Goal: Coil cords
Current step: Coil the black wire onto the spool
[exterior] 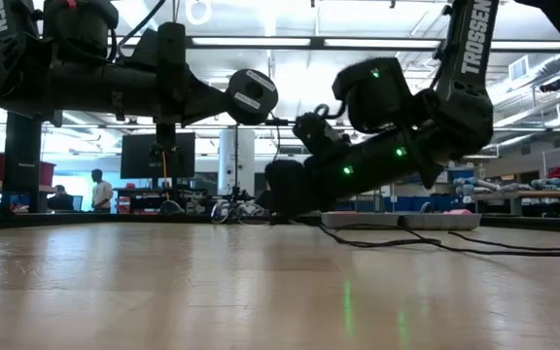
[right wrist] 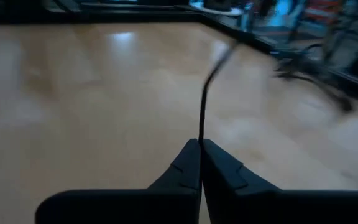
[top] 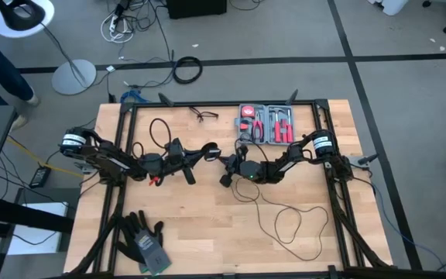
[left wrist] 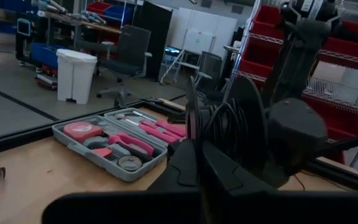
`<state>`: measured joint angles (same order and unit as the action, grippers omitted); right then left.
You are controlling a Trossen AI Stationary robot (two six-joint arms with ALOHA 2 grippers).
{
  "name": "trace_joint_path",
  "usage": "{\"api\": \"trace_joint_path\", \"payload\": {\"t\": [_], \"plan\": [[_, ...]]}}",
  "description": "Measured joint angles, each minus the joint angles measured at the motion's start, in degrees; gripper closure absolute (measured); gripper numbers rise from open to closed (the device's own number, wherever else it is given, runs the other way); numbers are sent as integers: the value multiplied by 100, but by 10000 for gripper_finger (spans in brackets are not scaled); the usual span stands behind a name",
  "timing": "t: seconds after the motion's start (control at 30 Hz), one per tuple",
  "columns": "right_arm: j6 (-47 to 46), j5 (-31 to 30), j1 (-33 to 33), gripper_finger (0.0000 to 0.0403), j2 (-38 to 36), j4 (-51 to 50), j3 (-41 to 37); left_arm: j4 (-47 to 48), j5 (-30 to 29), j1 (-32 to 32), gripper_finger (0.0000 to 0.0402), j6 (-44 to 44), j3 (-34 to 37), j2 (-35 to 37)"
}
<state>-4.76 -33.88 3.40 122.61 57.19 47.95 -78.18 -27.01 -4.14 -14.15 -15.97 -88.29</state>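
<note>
Our right gripper [right wrist: 200,155] is clenched on the thin cable [right wrist: 205,106]; our left gripper [left wrist: 194,163] grasps a spool of wound cable. Mid-coiling; next we wind another turn.

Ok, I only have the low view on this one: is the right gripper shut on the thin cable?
Observer: Yes. In the right wrist view the right gripper is shut, and the thin cable runs out from between its fingertips.
Operator: And the left one?
Observer: The left gripper is shut too, facing the right one near the table's middle.
Operator: How much is coiled?
Observer: From above, most of the cable lies in loose, wide loops on the wooden table beside the right arm, not in a coil.
</note>
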Motion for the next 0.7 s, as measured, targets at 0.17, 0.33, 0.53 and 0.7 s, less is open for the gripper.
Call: {"api": "trace_joint_path", "payload": {"t": [0.17,0.33,0.53,0.7], "plan": [[-211,715,49,400,0,-1292,767,53,-460,0,401,-2,0,0],[120,972,183,401,0,-1906,1411,472,-1186,0,401,-6,-2,0],[486,1717,326,402,0,-1946,1777,1190,-1709,2,401,-205,-3,0],[491,2515,321,402,0,-2109,1995,1391,-1713,-2,401,-255,-4,0]]}}
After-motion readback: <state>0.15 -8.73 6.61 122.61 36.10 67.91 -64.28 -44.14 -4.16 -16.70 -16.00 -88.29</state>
